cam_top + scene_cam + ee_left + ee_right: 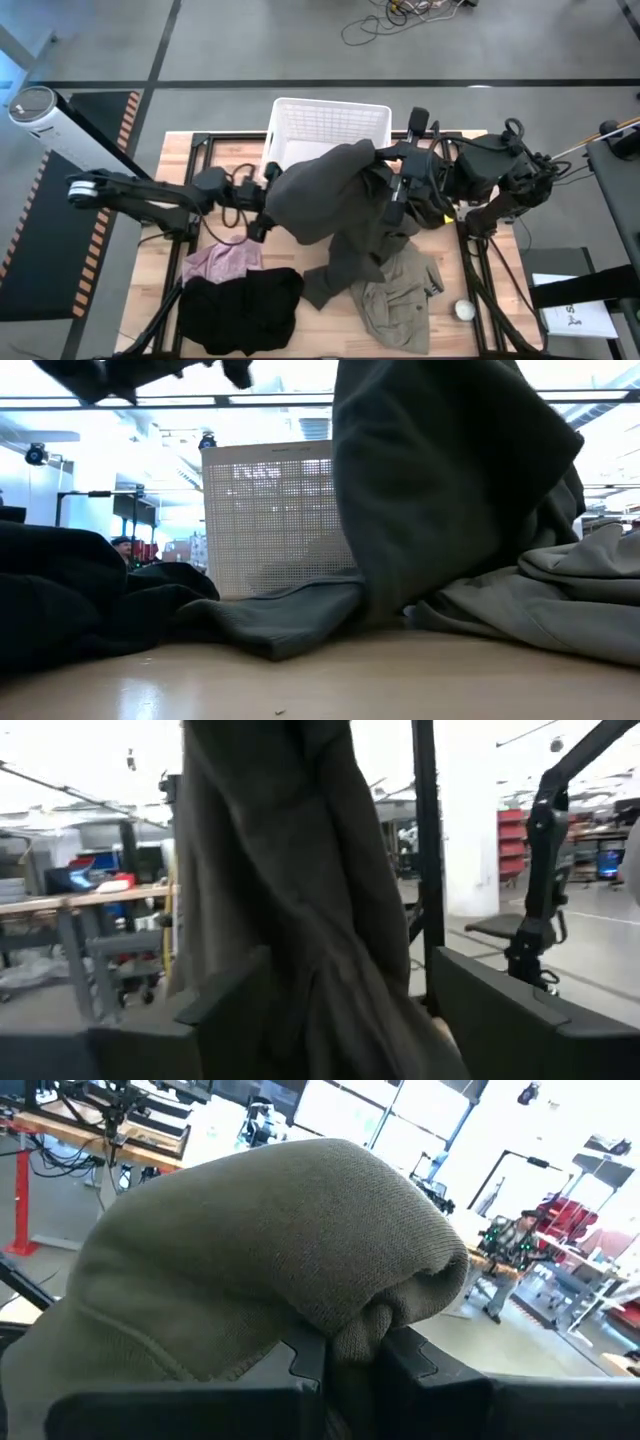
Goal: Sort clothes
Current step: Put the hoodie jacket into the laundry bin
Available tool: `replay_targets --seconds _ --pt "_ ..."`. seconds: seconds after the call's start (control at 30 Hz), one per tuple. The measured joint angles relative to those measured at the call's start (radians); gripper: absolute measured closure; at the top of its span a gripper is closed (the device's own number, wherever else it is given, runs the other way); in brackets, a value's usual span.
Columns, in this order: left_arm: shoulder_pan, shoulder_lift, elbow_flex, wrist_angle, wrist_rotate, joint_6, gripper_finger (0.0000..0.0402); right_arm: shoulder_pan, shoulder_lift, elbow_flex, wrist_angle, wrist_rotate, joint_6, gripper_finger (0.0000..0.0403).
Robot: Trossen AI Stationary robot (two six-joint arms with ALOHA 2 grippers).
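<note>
A large dark olive-green garment [325, 200] is held up over the middle of the table by my right gripper. Its lower part trails onto the table [290, 625]. My left gripper [262, 226] is open at its left side. My right gripper [398, 195] is shut on its right side. A khaki garment [400, 295] lies crumpled on the table near the front right. A pale pink shirt [225, 262] and a black garment [240, 305] lie at the front left. My left gripper is open at the olive garment's left side [330, 970], coming level from the table's left. The cloth rises above the fingers and hangs down below them; how many layers cannot be told. My right gripper pinches a gathered fold of the olive garment [352, 1330] between its two fingers [308, 1360], coming from the table's right. The cloth bulges up and over the fingers in a rounded hump. The garment is lifted, with its lower end on the table.
A white lattice-sided basket [325, 128] stands at the table's far edge, behind the raised garment; it also shows in the low view [270, 520]. A small white ball [465, 310] lies at the front right. Black frame bars run along both table sides.
</note>
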Motion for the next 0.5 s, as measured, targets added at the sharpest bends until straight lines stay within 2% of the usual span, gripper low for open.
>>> replay_targets --seconds 0.3,0.5 --pt "-0.013 0.347 0.225 0.157 0.004 -0.075 0.012 0.0 0.007 0.0 0.024 -0.001 -0.02 0.0379" --pt "-0.027 0.538 0.396 0.232 0.141 -0.165 0.0115 0.0 0.01 0.0 0.029 -0.002 -0.032 0.0379"
